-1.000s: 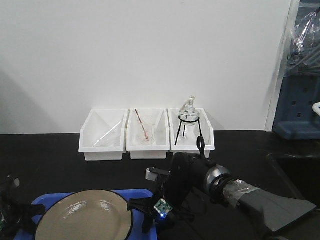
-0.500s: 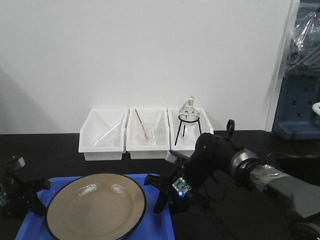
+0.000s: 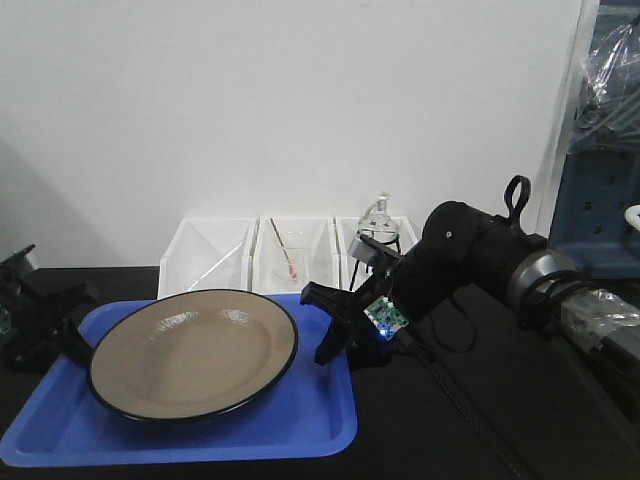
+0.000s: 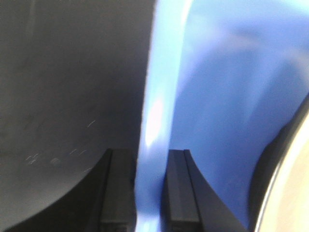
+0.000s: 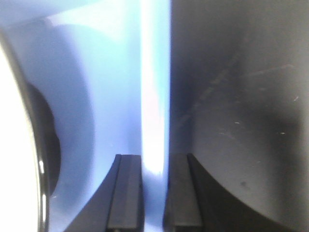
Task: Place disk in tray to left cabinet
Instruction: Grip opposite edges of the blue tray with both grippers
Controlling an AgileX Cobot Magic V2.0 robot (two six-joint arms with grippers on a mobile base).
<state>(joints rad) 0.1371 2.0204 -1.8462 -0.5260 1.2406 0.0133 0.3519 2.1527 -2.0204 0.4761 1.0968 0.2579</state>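
The tan disk (image 3: 190, 350) with its black rim lies in the blue tray (image 3: 300, 425), which hangs above the black table. My left gripper (image 3: 68, 335) is shut on the tray's left rim. The right gripper (image 3: 338, 335) is shut on the right rim. In the left wrist view the blue rim (image 4: 154, 111) runs between the two fingers (image 4: 120, 188), and the disk's edge (image 4: 294, 193) shows at the right. The right wrist view has the rim (image 5: 155, 96) pinched in the right gripper (image 5: 154, 159), with the disk (image 5: 14, 169) at the left. The left cabinet is out of view.
Three white bins (image 3: 205, 262) stand in a row against the white wall, behind the tray. A glass flask on a black stand (image 3: 378, 225) sits in the right one. A blue-grey unit (image 3: 600, 210) stands at the far right. The black table (image 3: 480, 430) extends right.
Both arms have lifted the tray with the disk up off the table. The right arm has moved up.
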